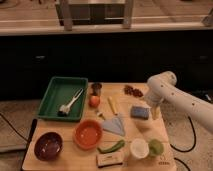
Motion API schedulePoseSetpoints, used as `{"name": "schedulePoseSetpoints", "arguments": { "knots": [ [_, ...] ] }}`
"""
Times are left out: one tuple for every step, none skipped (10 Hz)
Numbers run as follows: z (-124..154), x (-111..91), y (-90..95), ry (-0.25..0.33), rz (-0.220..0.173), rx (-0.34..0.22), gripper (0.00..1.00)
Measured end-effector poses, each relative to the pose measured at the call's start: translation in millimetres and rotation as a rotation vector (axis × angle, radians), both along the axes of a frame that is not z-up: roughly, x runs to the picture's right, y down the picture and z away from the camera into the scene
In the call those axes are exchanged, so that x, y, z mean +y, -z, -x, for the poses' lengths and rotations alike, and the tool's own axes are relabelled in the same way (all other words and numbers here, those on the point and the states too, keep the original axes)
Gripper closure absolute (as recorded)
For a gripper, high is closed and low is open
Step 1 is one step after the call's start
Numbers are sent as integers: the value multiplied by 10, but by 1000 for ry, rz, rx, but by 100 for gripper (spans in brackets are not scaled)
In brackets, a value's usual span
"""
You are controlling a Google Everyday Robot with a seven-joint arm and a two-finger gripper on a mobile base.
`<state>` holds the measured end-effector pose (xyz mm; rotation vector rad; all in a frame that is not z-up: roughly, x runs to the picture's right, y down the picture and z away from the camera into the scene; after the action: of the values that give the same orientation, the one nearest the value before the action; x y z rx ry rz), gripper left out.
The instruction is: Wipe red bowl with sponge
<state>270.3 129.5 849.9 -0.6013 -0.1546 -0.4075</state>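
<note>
One red bowl: near front of the board, nothing touching it, wiping apparently not begun.
Sponge: flat on the board, well right of the bowl, not picked up.
Gripper: just beside the sponge's right edge, jaws wide, holding nothing; grasp and wipe remain.

Dim warm light, pale wooden worktop in front, dark cabinet fronts beyond its far edge, light counter ledge above them, two grey metal uprights on top, speckled floor past its left edge, black cable off its right edge
</note>
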Motion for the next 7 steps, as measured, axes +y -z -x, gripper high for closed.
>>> {"name": "schedulePoseSetpoints", "arguments": {
  "knots": [
    [-22, 13, -24, 5, 4, -9, 20],
    [-29, 28, -51, 11, 9, -17, 20],
    [-39, 33, -66, 15, 14, -26, 20],
    [-46, 52, -98, 21, 23, -35, 20],
    [-48, 63, -128, 26, 28, -44, 20],
    [-40, 84, -178, 37, 36, -57, 20],
    [-31, 100, -209, 44, 42, -65, 20]
  ]
}}
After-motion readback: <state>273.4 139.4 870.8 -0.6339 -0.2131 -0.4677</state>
